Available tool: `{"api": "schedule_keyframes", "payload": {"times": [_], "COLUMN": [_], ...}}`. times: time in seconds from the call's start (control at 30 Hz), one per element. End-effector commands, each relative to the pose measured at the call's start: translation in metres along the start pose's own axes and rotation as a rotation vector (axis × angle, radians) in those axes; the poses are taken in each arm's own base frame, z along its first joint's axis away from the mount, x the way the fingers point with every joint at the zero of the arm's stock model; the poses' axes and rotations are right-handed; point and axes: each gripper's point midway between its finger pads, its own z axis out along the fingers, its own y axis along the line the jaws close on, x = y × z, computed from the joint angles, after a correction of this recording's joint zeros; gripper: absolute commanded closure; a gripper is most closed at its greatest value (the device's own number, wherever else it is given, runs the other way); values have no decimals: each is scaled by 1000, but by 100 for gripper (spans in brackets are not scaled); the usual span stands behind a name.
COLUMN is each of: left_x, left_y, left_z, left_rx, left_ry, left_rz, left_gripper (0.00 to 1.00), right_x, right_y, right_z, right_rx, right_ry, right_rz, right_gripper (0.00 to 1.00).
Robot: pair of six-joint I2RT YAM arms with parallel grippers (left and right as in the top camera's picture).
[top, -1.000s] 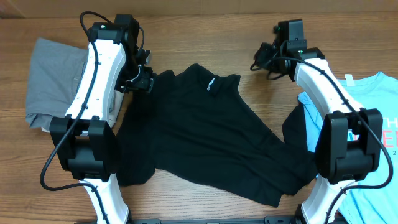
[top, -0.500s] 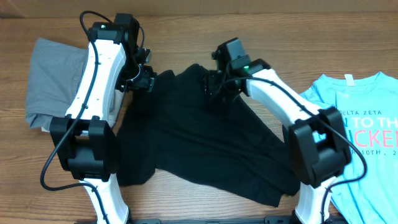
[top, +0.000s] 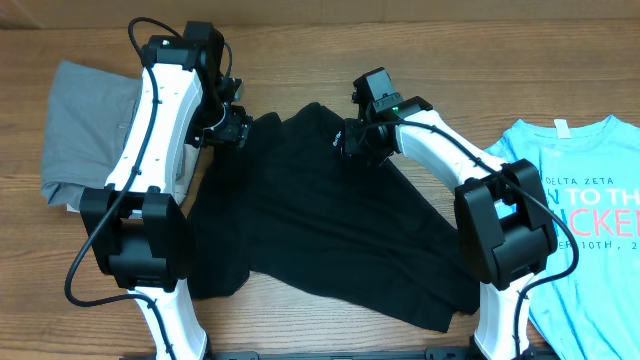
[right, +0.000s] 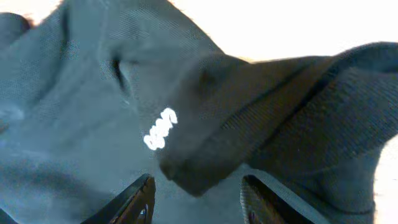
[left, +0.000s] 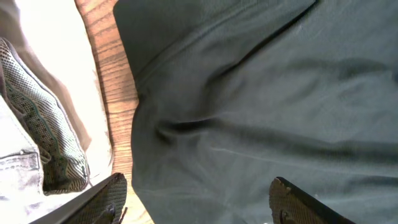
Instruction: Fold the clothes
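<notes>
Swung in from 1 o'clock, the right hand [right: 197, 183] is spread astride a folded-over corner of the black T-shirt at 12 o'clock.

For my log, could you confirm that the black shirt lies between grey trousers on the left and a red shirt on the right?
Not quite: the overhead view shows the right-hand shirt is light blue, not red. The black shirt does lie between it and the grey trousers.
</notes>
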Motion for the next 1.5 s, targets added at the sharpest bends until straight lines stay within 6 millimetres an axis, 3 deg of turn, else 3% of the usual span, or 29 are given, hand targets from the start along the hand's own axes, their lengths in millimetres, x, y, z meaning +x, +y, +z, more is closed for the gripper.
{"api": "schedule_keyframes", "payload": {"times": [0.0, 0.17, 0.27, 0.4, 0.53, 0.57, 0.67, 0.7, 0.73, 0.77, 0.83, 0.9, 1.0, 1.03, 1.1, 1.13, 1.17, 1.2, 1.33, 1.47], "left_x": [-3, -2, -2, -1, -1, -1, 0, 0, 0, 0, 0, -4, -17, -24, -38, -48, -54, -61, -92, -111], "left_y": [-2, -2, -2, -2, -2, -2, -2, -2, -2, -2, -5, -11, -23, -28, -38, -45, -49, -54, -76, -114], "left_z": [-5, -5, -5, -5, -5, -5, -5, -5, -5, -5, -5, -5, -7, -8, -12, -16, -17, -19, -23, -12], "left_rx": [7, 7, 7, 7, 7, 8, 8, 8, 8, 10, 23, 58, 131, 160, 219, 251, 262, 270, 172, 136], "left_ry": [-20, -18, -16, -10, -11, -11, -10, -8, -7, -7, -9, -24, -82, -110, -175, -219, -243, -272, -399, -462], "left_rz": [11, 10, 10, 10, 10, 10, 9, 9, 9, 9, 10, 11, 20, 32, 59, 72, 77, 88, 186, 338], "left_gripper": [23, 23, 23, 23, 23, 23, 23, 22, 22, 22, 17, 0, 0, 5, 34, 67, 86, 96, 96, 96], "right_x": [-4, -17, -37, -86, -138, -147, -169, -172, -173, -172, -165, -154, -136, -131, -123, -118, -116, -113, -99, -75], "right_y": [12, 21, 26, 23, 0, -8, -41, -48, -57, -66, -80, -94, -101, -103, -105, -103, -100, -96, -80, -68], "right_z": [-2, -2, -8, -29, -56, -62, -77, -79, -81, -82, -80, -79, -87, -92, -108, -121, -131, -143, -197, -237], "right_rx": [-16, -45, -72, -120, -171, -172, -143, -138, -138, -138, -138, -138, -153, -146, -125, -114, -109, -106, -111, -112], "right_ry": [-32, -86, -164, -312, -481, -514, -592, -599, -597, -583, -537, -471, -386, -371, -354, -350, -352, -358, -389, -386], "right_rz": [-30, -26, -27, 20, 143, 167, 239, 250, 261, 274, 296, 325, 278, 265, 226, 192, 171, 148, 127, 125], "right_gripper": [54, 83, 94, 96, 96, 85, 84, 76, 50, 45, 45, 45, 43, 44, 47, 51, 53, 54, 55, 55]}}
